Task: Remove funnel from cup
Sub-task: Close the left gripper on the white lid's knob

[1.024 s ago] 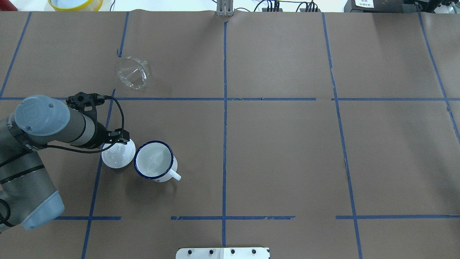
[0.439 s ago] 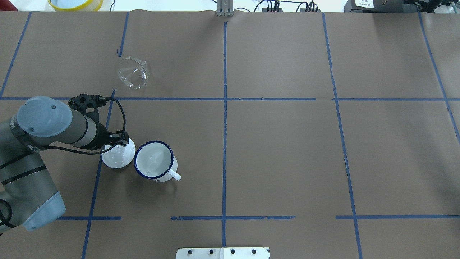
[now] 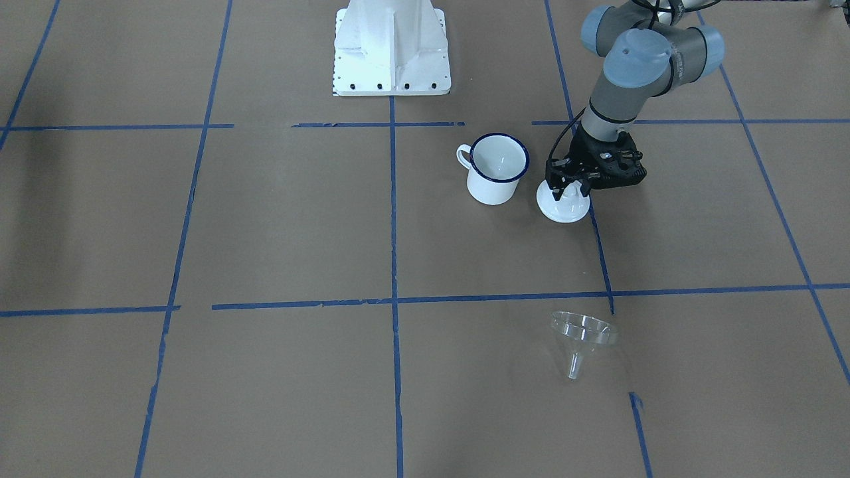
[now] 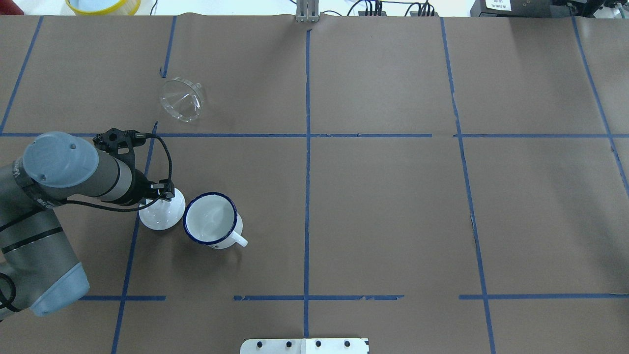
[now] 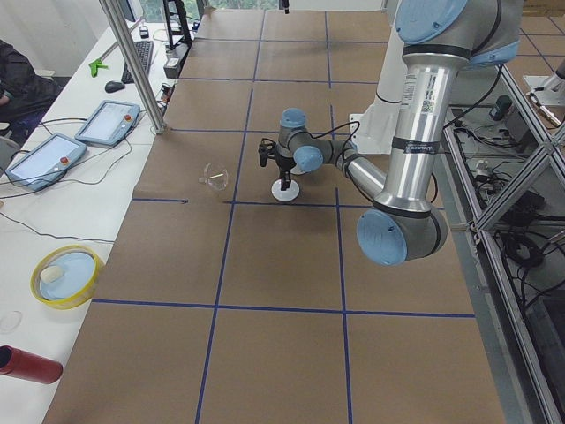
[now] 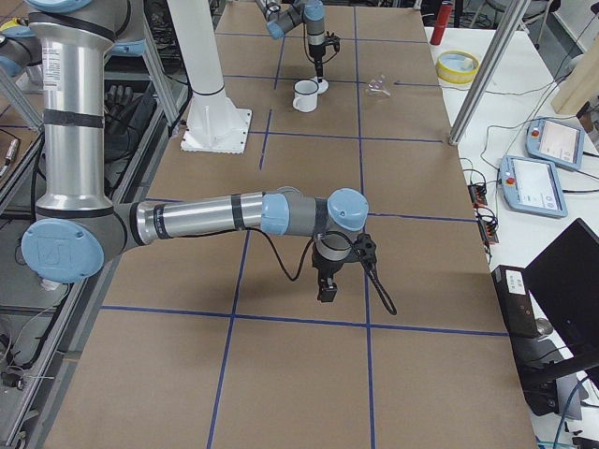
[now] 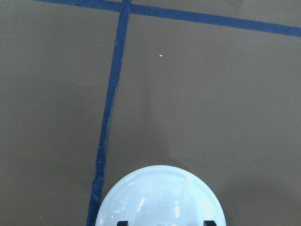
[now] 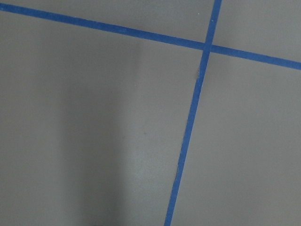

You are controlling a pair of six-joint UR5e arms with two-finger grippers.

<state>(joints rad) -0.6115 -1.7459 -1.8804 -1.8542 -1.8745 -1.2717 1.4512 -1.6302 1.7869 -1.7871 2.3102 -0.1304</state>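
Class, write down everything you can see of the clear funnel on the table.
The funnel is clear plastic: a wide conical bowl and a short narrow spout. It lies empty, tipped on its side on the brown paper, spout pointing away from the cup, well apart from it. Nothing touches it but the paper.

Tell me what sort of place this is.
Probably a robotics lab workcell: a table papered brown and gridded with blue tape, a robot arm mounted at it, and teach pendants on the side bench.
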